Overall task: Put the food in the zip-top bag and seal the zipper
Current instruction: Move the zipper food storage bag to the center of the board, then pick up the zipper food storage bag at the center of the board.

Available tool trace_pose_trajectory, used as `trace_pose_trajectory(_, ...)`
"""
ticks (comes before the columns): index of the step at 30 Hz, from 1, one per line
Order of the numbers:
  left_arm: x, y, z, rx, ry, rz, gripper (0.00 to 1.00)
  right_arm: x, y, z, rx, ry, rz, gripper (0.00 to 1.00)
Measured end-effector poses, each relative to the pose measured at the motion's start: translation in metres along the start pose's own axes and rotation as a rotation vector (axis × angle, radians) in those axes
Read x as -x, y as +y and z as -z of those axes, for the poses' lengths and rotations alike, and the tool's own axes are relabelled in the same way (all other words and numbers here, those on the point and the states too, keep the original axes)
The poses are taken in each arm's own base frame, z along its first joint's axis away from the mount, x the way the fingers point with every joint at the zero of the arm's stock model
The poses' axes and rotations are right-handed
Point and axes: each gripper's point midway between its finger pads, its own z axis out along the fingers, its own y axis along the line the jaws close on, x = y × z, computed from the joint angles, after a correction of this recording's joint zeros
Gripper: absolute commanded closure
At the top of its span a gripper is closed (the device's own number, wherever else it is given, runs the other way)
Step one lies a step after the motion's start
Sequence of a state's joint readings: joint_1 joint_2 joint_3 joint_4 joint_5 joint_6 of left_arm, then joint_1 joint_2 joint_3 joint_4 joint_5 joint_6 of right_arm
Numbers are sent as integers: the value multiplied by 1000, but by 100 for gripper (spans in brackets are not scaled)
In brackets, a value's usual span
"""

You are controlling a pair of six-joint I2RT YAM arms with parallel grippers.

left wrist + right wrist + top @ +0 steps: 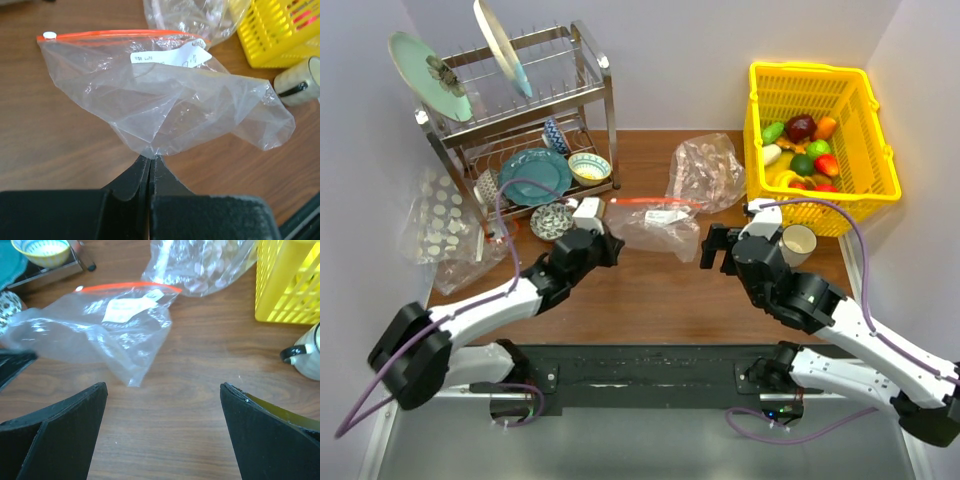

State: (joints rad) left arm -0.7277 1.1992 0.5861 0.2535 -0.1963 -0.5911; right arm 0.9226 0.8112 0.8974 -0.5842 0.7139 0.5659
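The zip-top bag (655, 222) lies mid-table toward the far edge, zipper (110, 34) farthest from me. My left hand (150, 160) is clenched on its near fold; my right hand (162, 385) hangs released just beside it. I'm moving the bag into place; next, I reckon, its mouth needs opening before the far-right corner's food (800, 150).

White label (170, 54) on zip-top bag (165, 100): print unreadable.

Bright, even light from overhead, soft shadows on the counter (660, 290); white glints fleck the zip-top bag (165, 110); wrist views slightly soft.
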Motion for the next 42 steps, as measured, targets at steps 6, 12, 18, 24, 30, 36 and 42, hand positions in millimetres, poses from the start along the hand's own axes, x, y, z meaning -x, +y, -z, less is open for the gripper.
trace_pose_trajectory(6, -35, 28, 41, 9, 39, -3, 10, -31, 0, -9, -3, 73, 12, 1)
trace_pose_trajectory(12, -38, 39, 74, 20, 40, 9, 6, -50, 13, -21, 11, 141, 40, 3)
trace_pose_trajectory(18, 14, 29, 93, 78, -17, -7, 5, -50, 32, -37, 19, 197, 83, 15)
trace_pose_trajectory(24, 31, 18, 71, 133, 40, -35, 5, -35, 32, -70, 6, 254, 22, 19)
trace_pose_trajectory(30, 20, 21, 70, 140, 90, -46, 5, -34, 33, -133, 9, 349, 55, 21)
trace_pose_trajectory(36, 17, 17, 77, 107, 105, -41, 7, -51, 75, -209, 156, 503, 215, 19)
trace_pose_trajectory(42, 10, 11, 87, 49, 117, -27, 8, -97, 83, -253, 219, 634, 340, 25)
